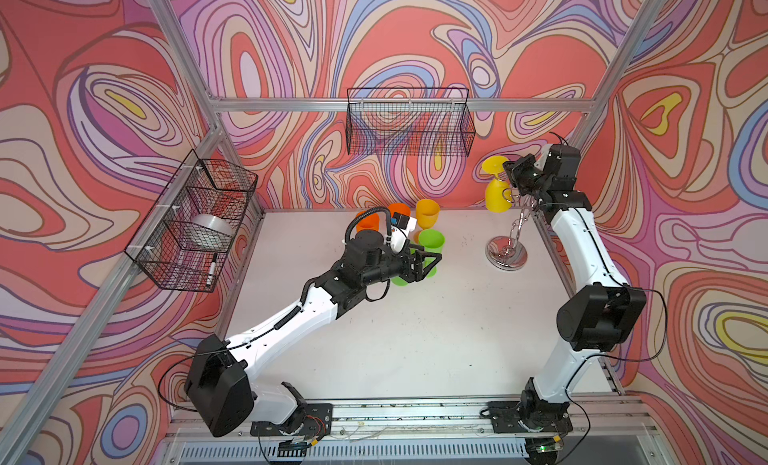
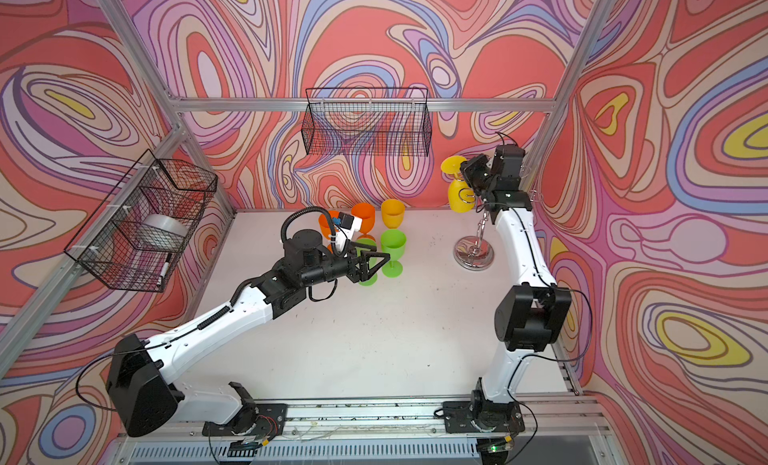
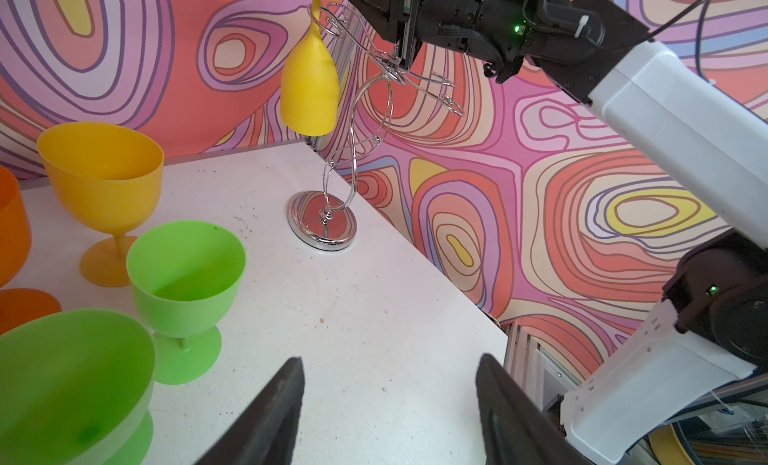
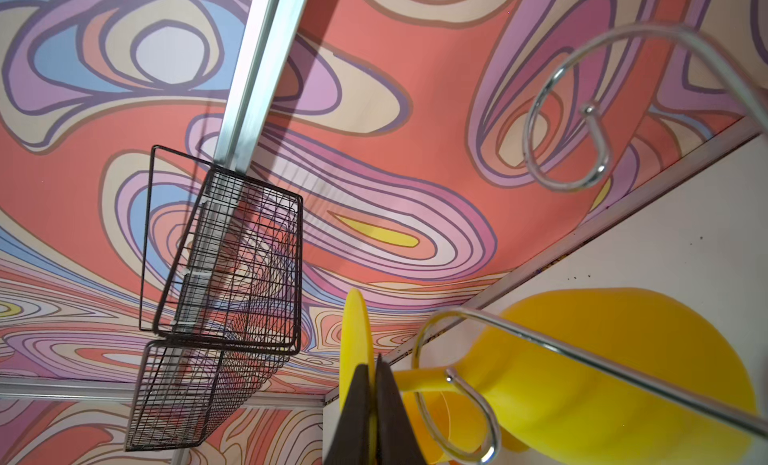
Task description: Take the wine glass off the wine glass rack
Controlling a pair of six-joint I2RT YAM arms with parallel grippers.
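A yellow wine glass (image 1: 496,197) (image 2: 460,198) (image 3: 309,89) hangs upside down from a looped arm of the chrome wine glass rack (image 1: 507,254) (image 2: 473,255) (image 3: 324,224), which stands at the table's back right. My right gripper (image 1: 508,168) (image 2: 464,169) (image 4: 372,361) is shut on the edge of the glass's round foot, above the wire loop (image 4: 540,338) that the stem passes through. Near the table's middle, my left gripper (image 1: 432,263) (image 2: 380,261) (image 3: 388,359) hovers open with nothing between its fingers, far from the rack.
Two green glasses (image 1: 432,238) (image 3: 185,272), an amber one (image 1: 428,211) (image 3: 102,172) and orange ones (image 1: 399,211) stand upright beside the left gripper. Black mesh baskets hang on the back wall (image 1: 409,122) and the left wall (image 1: 195,222). The rack's base sits close to the table's right edge.
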